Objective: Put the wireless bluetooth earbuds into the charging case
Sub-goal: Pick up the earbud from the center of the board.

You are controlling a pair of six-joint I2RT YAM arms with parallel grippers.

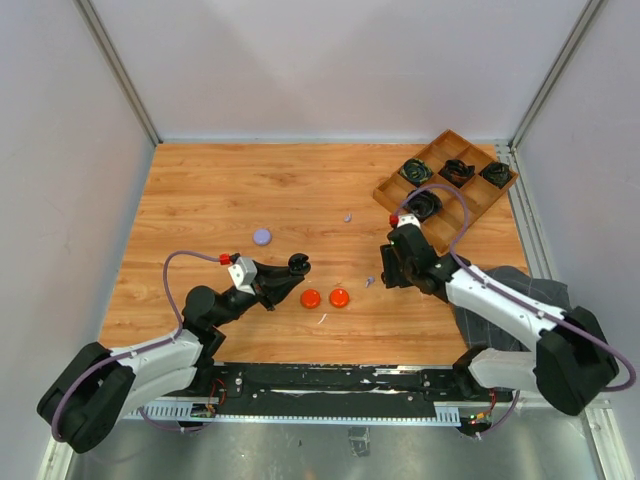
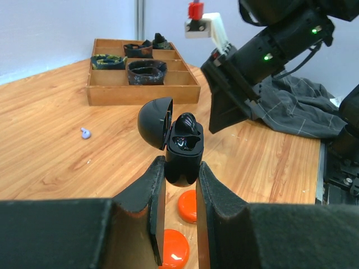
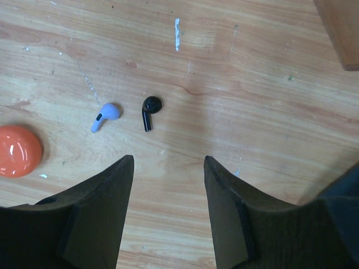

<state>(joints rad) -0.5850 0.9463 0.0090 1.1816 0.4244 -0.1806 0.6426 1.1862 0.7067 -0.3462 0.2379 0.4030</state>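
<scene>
- We are looking down on a wood-grain table point(image 1: 200, 190) boxed in by plain white walls point(image 1: 330, 70).
- The left gripper point(image 2: 180, 168) is clamping the black charging case point(image 2: 180, 151), whose lid is hanging open, with a seated earbud point(image 2: 186, 122) poking up inside.
- The right gripper point(image 3: 168, 159) is hovering with fingers apart, gripping nothing. A loose black earbud point(image 3: 150, 109) and a lilac earbud point(image 3: 105, 116) are lying side by side on the boards just ahead.
- A wooden tray point(image 1: 395, 190) is sitting at the far right corner.

Readable markings: none.
No text, label, brand, number or sign legible in top, left wrist or right wrist views.
</scene>
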